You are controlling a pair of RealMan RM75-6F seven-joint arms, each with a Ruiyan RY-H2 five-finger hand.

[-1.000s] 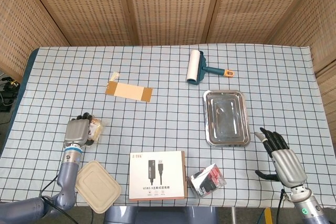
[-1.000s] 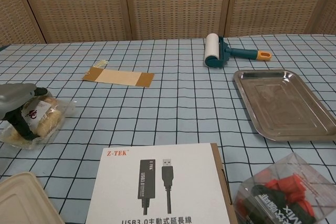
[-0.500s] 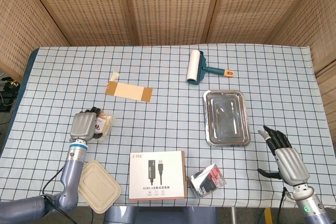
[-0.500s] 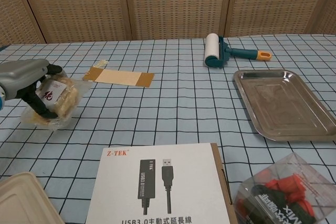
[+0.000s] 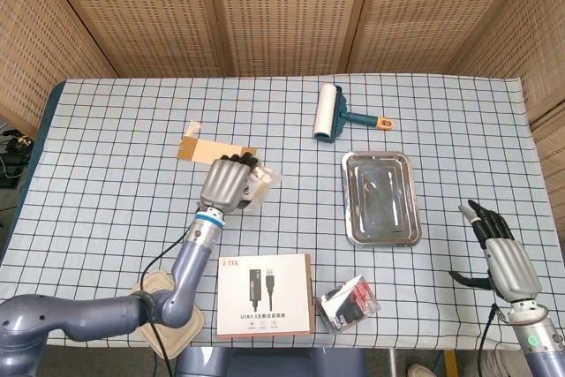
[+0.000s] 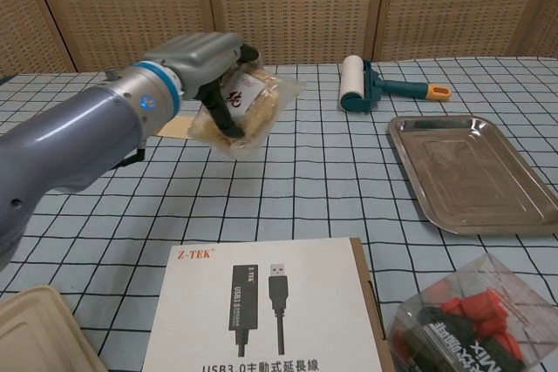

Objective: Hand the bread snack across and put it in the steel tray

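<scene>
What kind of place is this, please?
Probably a robot test or data-collection setup, not a home: a table under a checked cloth, woven screen panels closing it in, and unrelated items such as a lint roller and a cable box.

**Readable print on the table**

The white box [image 6: 266,315] near the front edge carried the brand "Z-TEK" in red at its upper left, and a line along its bottom began "USB3.0", followed by Chinese characters. The bread snack [image 6: 247,104], held in the left hand [image 6: 209,58], bore a white label with a red character too blurred to read. The clear packet [image 6: 466,324] at the front right showed "MIX", seen upside down.
</scene>
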